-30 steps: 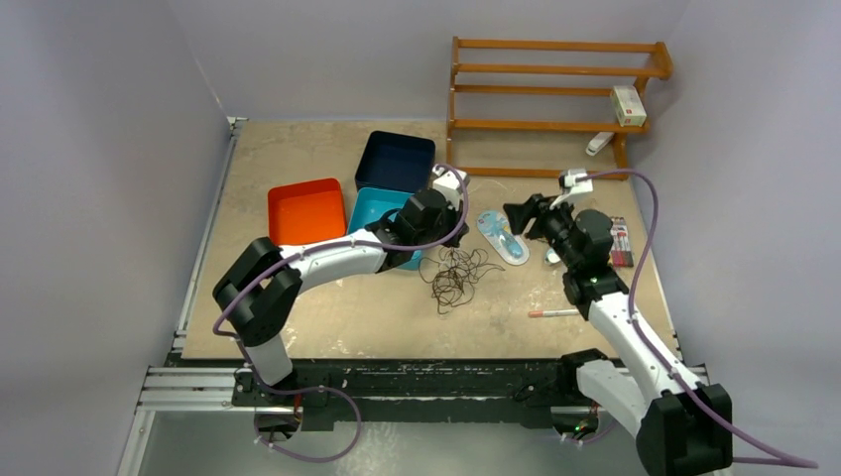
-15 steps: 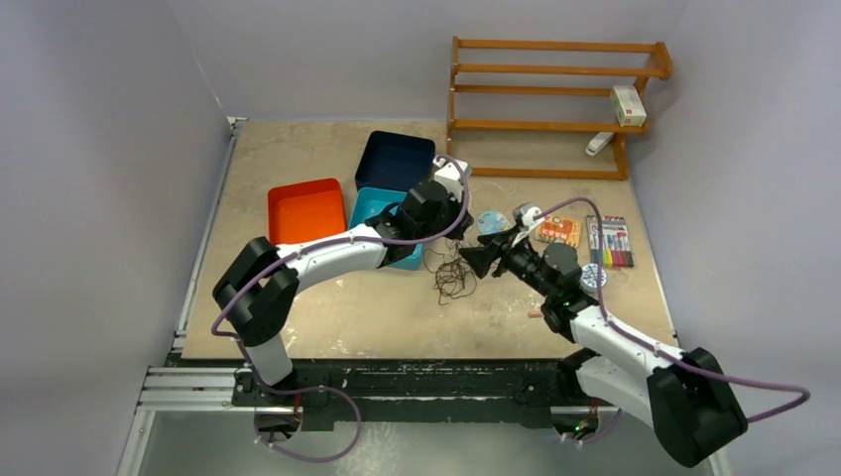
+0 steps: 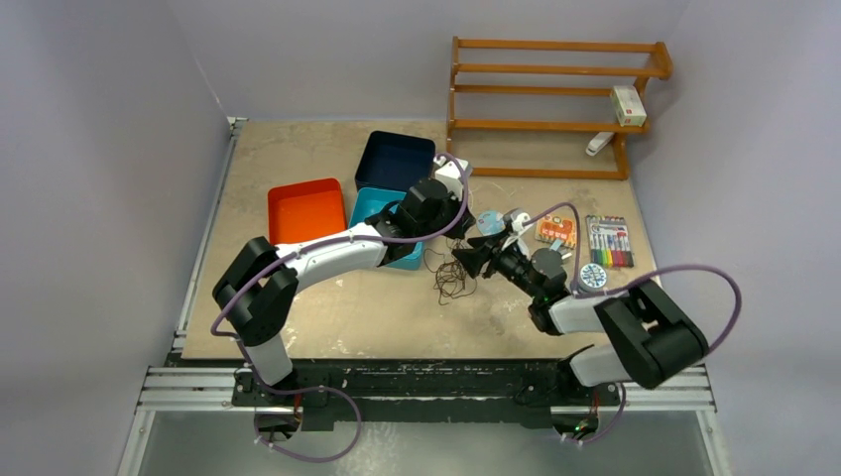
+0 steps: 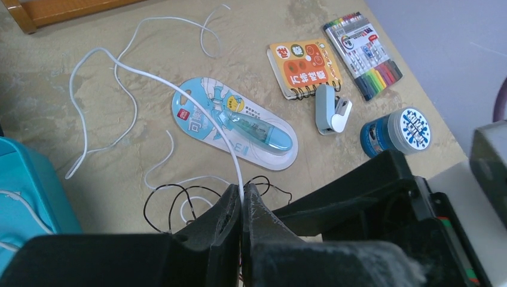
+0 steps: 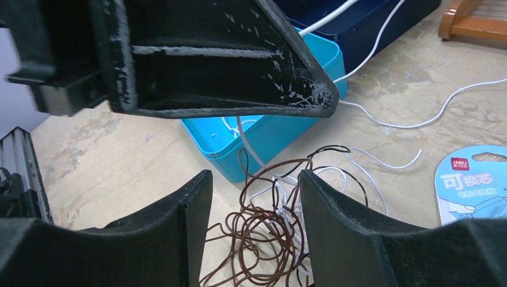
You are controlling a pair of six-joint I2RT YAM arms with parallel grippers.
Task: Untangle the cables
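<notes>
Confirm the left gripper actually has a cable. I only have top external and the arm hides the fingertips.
Observer: Yes. In the left wrist view the left gripper is shut on a white cable, which rises out of the fingertips and runs across the correction tape pack.
Operator: Right gripper holding anything?
Observer: No. In the right wrist view the right gripper is open, jaws wide apart, with the brown cable tangle framed between them on the table.
Operator: Is the tangle brown only?
Observer: No. The right wrist view shows white loops threaded through the brown ones, and another white strand lying inside the teal bin.
</notes>
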